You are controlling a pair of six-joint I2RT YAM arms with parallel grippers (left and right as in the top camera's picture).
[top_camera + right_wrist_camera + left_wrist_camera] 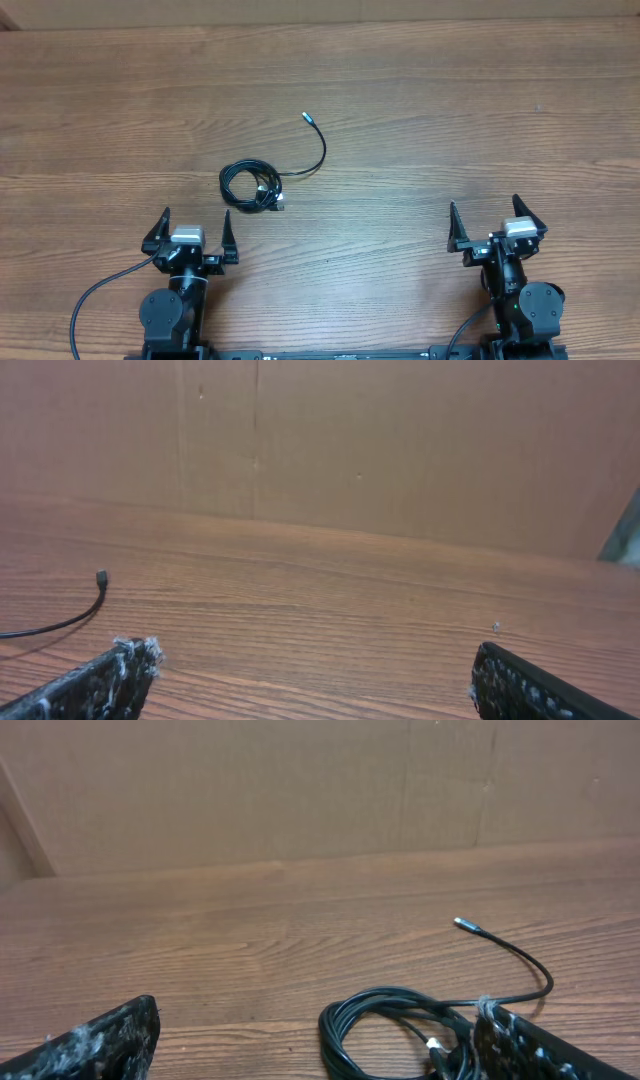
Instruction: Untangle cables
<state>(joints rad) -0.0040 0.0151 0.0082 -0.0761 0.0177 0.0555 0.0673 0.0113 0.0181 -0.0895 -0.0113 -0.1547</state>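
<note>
While both arms sit at the near edge of the bench [450, 100], the cables [255, 186] lie out in front of them on the bare wood, bunched into one small black coil. The coil is just ahead of the left tool [196, 222] and a little to its right, near the tip of its right finger but not touching it. From the right tool [485, 210] it is well apart, off to that tool's left.

One loose strand [318, 150] leaves the coil and curves away from the arms, ending in a small plug [307, 117]. At the coil's near right side a couple of pale plug tips [275, 198] show among the loops. How many separate cords make up the coil cannot be told from these views.

In the left wrist view the coil [335, 1020] sits low between the tool's two fingers [110, 1045], closer to the right-hand one, which hides part of it; the free plug [462, 923] lies farther out. The right wrist view catches only that strand's end [101, 577] at its left edge.

There are two tools, each with two fingers — both stand spread wide with nothing between them. The right tool's fingers [530, 690] frame only wood.
</note>
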